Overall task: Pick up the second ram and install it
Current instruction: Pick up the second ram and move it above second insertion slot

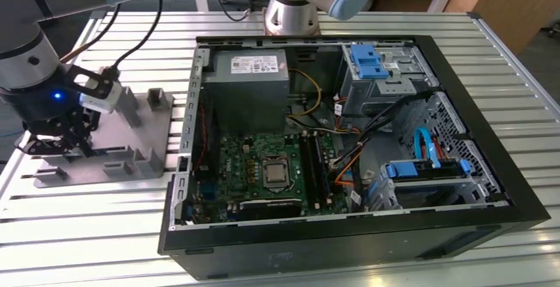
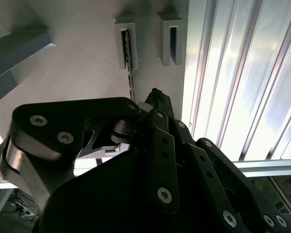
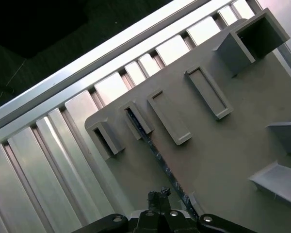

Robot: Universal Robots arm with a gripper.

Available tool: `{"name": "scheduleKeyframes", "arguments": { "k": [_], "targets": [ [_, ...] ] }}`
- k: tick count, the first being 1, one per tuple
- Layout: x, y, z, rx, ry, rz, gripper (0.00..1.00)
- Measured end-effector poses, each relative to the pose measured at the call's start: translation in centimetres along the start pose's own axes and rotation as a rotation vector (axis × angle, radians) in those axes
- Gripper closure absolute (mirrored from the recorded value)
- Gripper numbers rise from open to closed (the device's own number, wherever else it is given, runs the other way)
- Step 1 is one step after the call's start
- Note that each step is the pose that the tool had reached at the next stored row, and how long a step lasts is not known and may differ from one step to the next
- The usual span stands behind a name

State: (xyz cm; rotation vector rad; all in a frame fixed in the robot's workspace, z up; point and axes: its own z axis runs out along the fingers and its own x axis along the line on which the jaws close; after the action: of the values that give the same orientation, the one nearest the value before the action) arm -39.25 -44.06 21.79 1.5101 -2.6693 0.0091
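The second ram (image 2: 131, 73) is a thin dark stick standing on edge on the grey fixture plate (image 2: 77, 63), with its far end in a narrow slotted holder (image 2: 126, 41). In the first wrist view the second ram (image 3: 153, 145) runs from that holder straight to my gripper (image 3: 169, 196). My gripper (image 2: 145, 99) is low over the plate at the stick's near end, and its black linkage hides the rest of the stick. In the exterior view my gripper (image 1: 54, 144) hangs over the fixture plate (image 1: 122, 149) at the exterior view's left, beside the open computer case (image 1: 350, 234).
The green motherboard (image 1: 262, 169) with its long black slots lies inside the case. A second arm's base (image 1: 293, 12) stands behind the case. Other empty holders (image 3: 167, 116) and raised blocks (image 1: 156, 98) sit on the plate. The slatted metal table (image 1: 88, 221) surrounds everything.
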Motion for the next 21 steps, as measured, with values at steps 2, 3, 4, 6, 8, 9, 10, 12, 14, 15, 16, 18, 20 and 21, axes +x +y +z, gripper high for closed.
{"name": "scheduleKeyframes", "arguments": {
  "k": [2, 3, 4, 6, 8, 9, 10, 12, 14, 15, 16, 18, 20, 21],
  "targets": [
    [0.0, 0.0, 0.0, 0.0007, 0.0004, -0.011, 0.9],
    [0.0, 0.0, 0.0, 0.0011, 0.0005, -0.016, 0.9],
    [0.0, 0.0, 0.0, 0.0014, 0.0007, -0.021, 0.9],
    [0.0, 0.0, 0.0, 0.0021, 0.001, -0.031, 0.9],
    [0.0, 0.0, 0.0, 0.0028, 0.0014, -0.041, 0.9],
    [0.0, 0.0, 0.0, 0.0031, 0.0015, -0.046, 0.9],
    [0.0, 0.0, 0.0, 0.0035, 0.0017, -0.051, 0.9],
    [0.0, 0.0, 0.0, 0.0041, 0.002, -0.06, 0.9],
    [0.0, 0.0, 0.0, 0.0048, 0.0023, -0.07, 0.9],
    [0.0, 0.0, 0.0, 0.0051, 0.0025, -0.075, 0.9],
    [0.0, 0.0, 0.0, 0.0055, 0.0026, -0.08, 0.9],
    [0.0, 0.0, 0.0, 0.006, 0.0029, -0.089, 0.9],
    [0.0, 0.0, 0.0, 0.0066, 0.0032, -0.098, 0.9],
    [0.0, 0.0, 0.0, 0.0071, 0.0033, -0.104, 0.9]
  ]
}}
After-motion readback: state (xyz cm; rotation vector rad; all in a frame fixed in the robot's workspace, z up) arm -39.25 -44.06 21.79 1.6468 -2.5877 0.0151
